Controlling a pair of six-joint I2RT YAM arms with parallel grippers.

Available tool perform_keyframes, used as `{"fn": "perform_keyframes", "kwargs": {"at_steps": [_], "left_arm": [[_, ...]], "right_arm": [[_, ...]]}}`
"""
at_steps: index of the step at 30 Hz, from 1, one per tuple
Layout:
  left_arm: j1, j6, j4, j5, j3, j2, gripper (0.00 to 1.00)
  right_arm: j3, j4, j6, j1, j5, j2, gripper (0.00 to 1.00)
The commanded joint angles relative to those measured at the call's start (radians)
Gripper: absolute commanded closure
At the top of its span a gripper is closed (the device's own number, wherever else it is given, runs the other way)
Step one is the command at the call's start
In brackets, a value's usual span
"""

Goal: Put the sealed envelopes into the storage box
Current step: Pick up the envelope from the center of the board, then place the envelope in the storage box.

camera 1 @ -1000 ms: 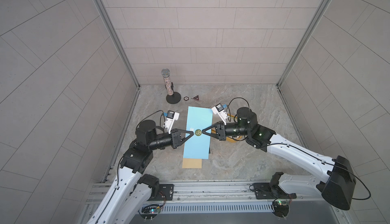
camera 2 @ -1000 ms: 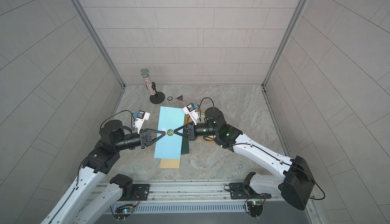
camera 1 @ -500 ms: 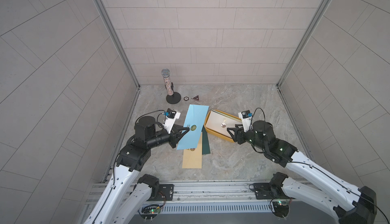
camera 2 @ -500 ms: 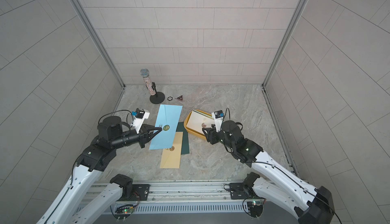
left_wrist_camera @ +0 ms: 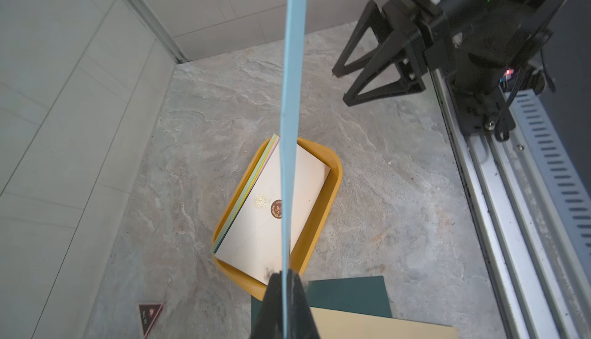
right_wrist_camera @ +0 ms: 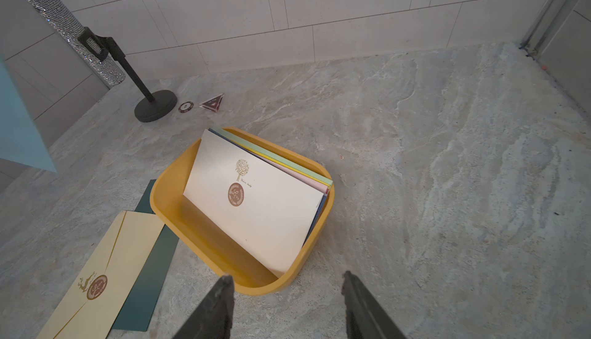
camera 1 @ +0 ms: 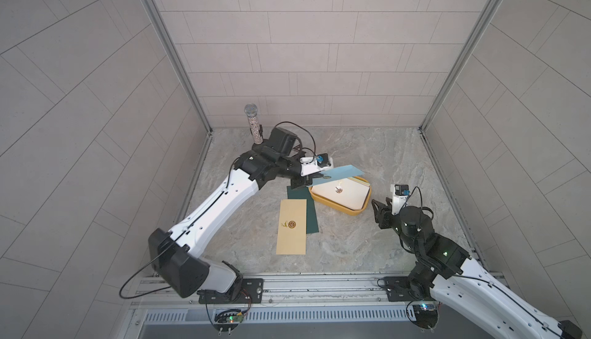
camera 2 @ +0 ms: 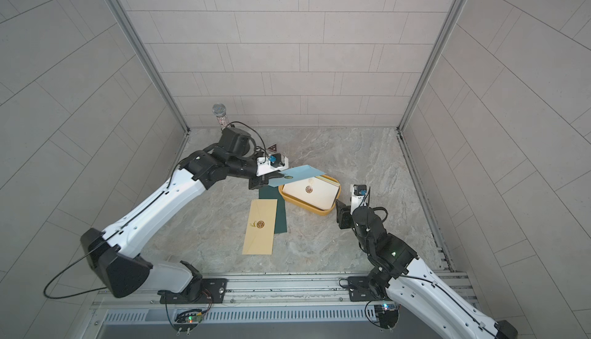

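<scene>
My left gripper is shut on one edge of a light blue envelope, which hangs tilted over the far left end of the storage box; the left wrist view shows the light blue envelope edge-on. The mustard storage box holds several envelopes, a cream one on top. On the floor lie a pale yellow envelope and, partly under it, a dark green envelope. My right gripper stands open and empty by the box's near right corner.
A glittery microphone on a black stand rises at the back left. A round black badge and a triangular badge lie by its base. The metal rail runs along the front edge.
The right gripper let go of the light blue envelope, opened and drew back to the right of the box. The left arm swung the envelope from above the floor pile to over the box.
</scene>
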Motion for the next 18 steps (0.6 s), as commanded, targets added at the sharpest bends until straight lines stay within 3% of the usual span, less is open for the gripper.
{"fn": "perform_keyframes", "kwargs": {"at_steps": [1, 5, 10, 18], "left_arm": [[-0.032, 0.234, -0.159, -0.067, 0.108, 0.123, 1.0], [-0.072, 0.309, -0.251, -0.167, 0.246, 0.281, 1.0], [-0.1, 0.39, -0.317, -0.198, 0.369, 0.437, 1.0], [-0.119, 0.416, -0.341, -0.266, 0.469, 0.583, 1.0]], "right_arm": [[-0.008, -0.034, 0.033, -0.023, 0.036, -0.002, 0.42], [-0.002, -0.033, 0.039, -0.039, 0.027, 0.027, 0.42], [0.008, -0.033, 0.048, -0.074, -0.011, 0.066, 0.43], [0.004, -0.032, 0.053, -0.106, -0.05, 0.069, 0.42]]}}
